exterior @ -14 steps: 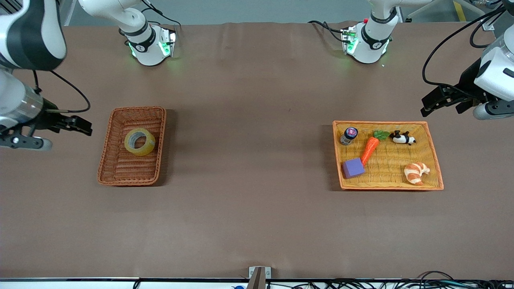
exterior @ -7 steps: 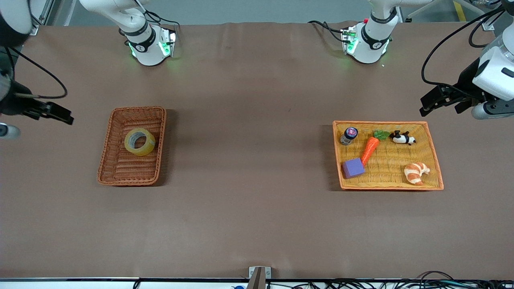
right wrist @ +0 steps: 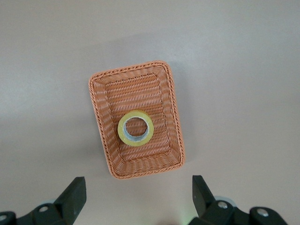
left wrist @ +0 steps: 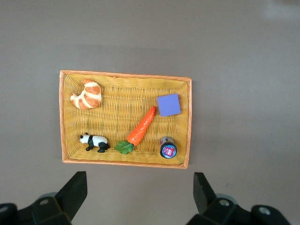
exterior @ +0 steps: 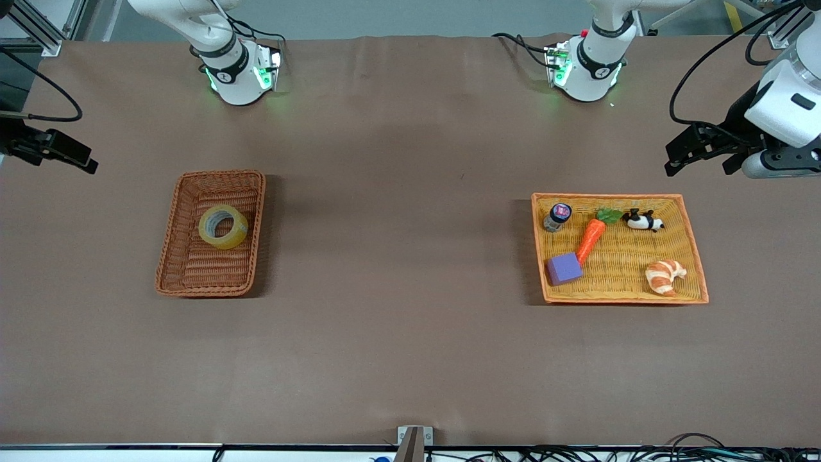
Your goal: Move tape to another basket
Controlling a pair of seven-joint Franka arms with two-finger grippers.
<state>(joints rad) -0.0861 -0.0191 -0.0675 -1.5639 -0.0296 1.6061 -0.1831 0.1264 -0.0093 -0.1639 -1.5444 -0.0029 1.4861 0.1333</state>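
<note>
Fingers of the right gripper (exterior: 77, 158) stood wide apart and held nothing; that gripper hung high over the bare table at the right arm's end, and its own wrist view showed both finger tips (right wrist: 75, 194) spread with the reddish-brown wicker basket (right wrist: 101, 108) far below between them. This basket (exterior: 172, 256) sat on the brown tabletop (exterior: 397, 256) toward the right arm's end, and the tape (exterior: 223, 226) lay flat inside it, hole upward, in the half of the basket farther from the front camera. In the right wrist view the tape (right wrist: 136, 128) rested on the woven floor, close to one long wall without clearly touching it. Well apart from it, toward the left arm's end, lay the yellow-orange tray (exterior: 696, 256), holding a small dark jar (exterior: 557, 217), a toy carrot (exterior: 591, 236), a purple block (exterior: 564, 268), a toy panda (exterior: 643, 221) and a croissant (exterior: 664, 276), none of them stacked. The purple block touched or nearly touched the tip of the carrot. The left gripper (exterior: 699, 146) hung high over the table just beside the tray's corner, its fingers (left wrist: 75, 192) also spread wide and empty, the tray (left wrist: 125, 75) lying below them.
</note>
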